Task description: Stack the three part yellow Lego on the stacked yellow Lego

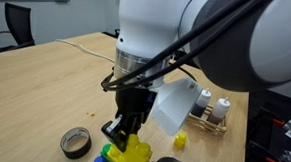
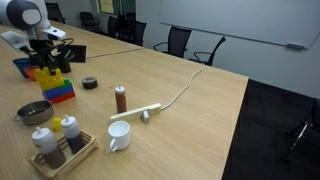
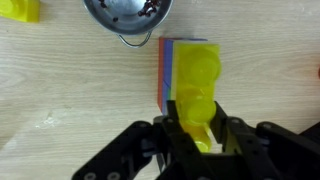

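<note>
My gripper [image 3: 195,122] is shut on the three part yellow Lego [image 3: 197,75], a chunky bright yellow block with large studs. The block rests on or just above a stack with blue and red edges [image 3: 165,65]; I cannot tell if they touch. In an exterior view the gripper [image 1: 128,127] holds the yellow block [image 1: 134,153] low over the table, with blue and green bricks [image 1: 102,159] beside it. In an exterior view the gripper [image 2: 46,60] sits over the yellow-topped coloured stack [image 2: 57,90]. The lime-yellow row itself is hidden under the held block.
A tiny yellow brick [image 1: 180,141] lies nearby, as do a metal bowl [image 3: 125,15], a tape roll [image 1: 76,141], a brown bottle [image 2: 120,98], a white mug [image 2: 119,136] and a wooden caddy with bottles [image 2: 58,146]. A cable [image 2: 185,88] crosses the table.
</note>
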